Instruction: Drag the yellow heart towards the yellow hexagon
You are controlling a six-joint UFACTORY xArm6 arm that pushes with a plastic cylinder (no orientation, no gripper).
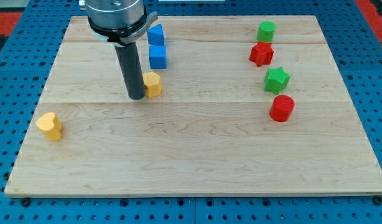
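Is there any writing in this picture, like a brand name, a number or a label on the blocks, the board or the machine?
None: no word, number, brand or sign can be read anywhere.
The wooden board shows only bare grain.
The blocks, such as the yellow heart, the yellow hexagon and the red cylinder, have plain coloured faces.
The dark rod ending in my tip, just left of the yellow hexagon, carries no marking.

Single high, near view over board [197, 162]
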